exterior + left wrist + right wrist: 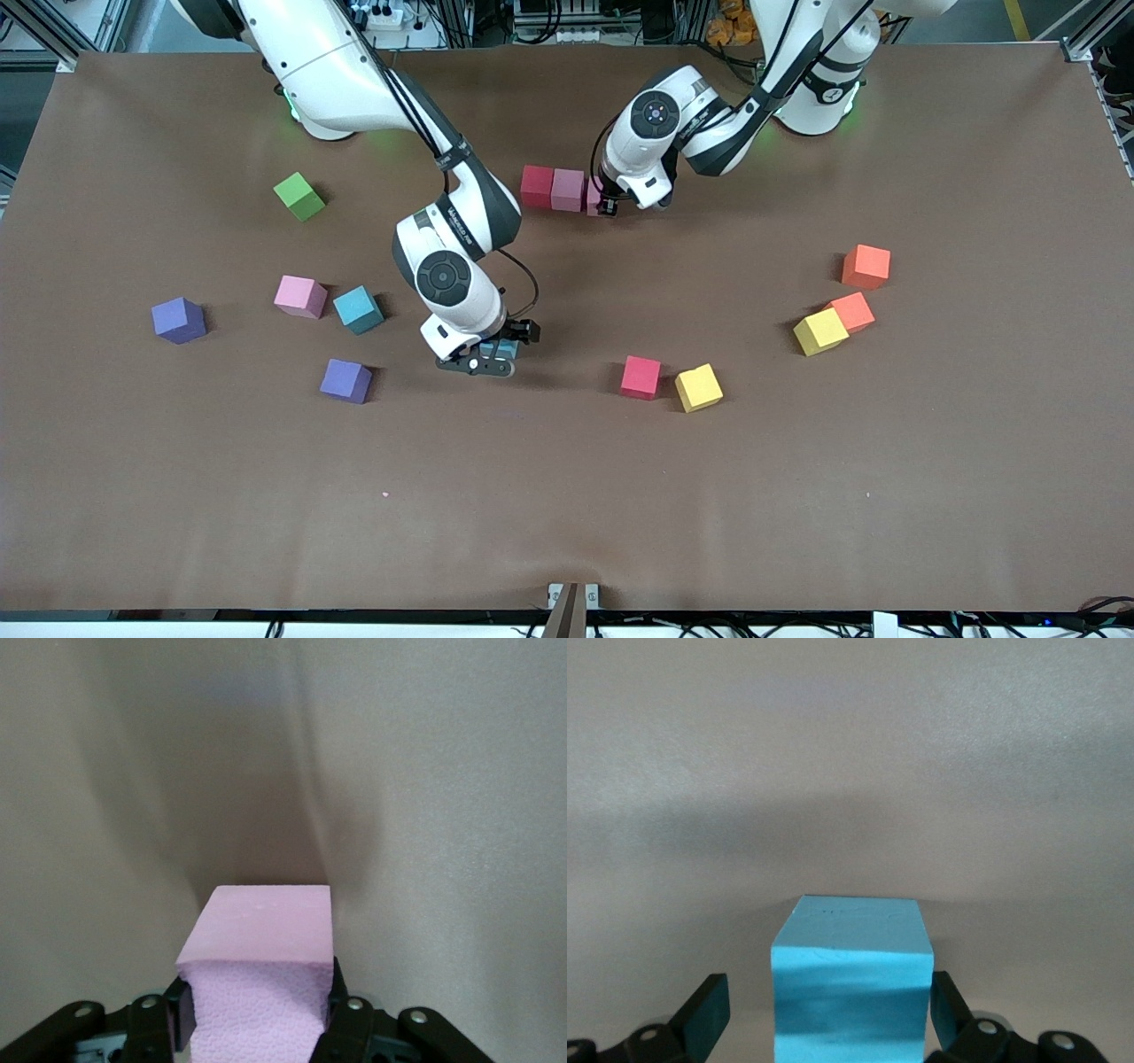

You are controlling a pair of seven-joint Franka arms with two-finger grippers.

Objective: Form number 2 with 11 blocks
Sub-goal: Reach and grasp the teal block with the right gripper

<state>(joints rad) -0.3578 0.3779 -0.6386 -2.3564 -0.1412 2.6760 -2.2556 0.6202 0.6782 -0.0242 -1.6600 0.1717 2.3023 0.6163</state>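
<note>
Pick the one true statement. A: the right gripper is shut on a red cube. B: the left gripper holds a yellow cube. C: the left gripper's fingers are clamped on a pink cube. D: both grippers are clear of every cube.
C: the left wrist view shows the left gripper clamped on the pink cube, while the right gripper stands open around a teal-blue cube.

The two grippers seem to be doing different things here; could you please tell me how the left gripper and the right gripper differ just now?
The left gripper is shut on a pink block; the right gripper is open, its fingers astride a teal block with a clear gap on one side only. The left gripper is at the end of the row begun by a red block and another pink block; the right gripper is down among the loose blocks, nearer the front camera. Both are low at the brown table.
</note>
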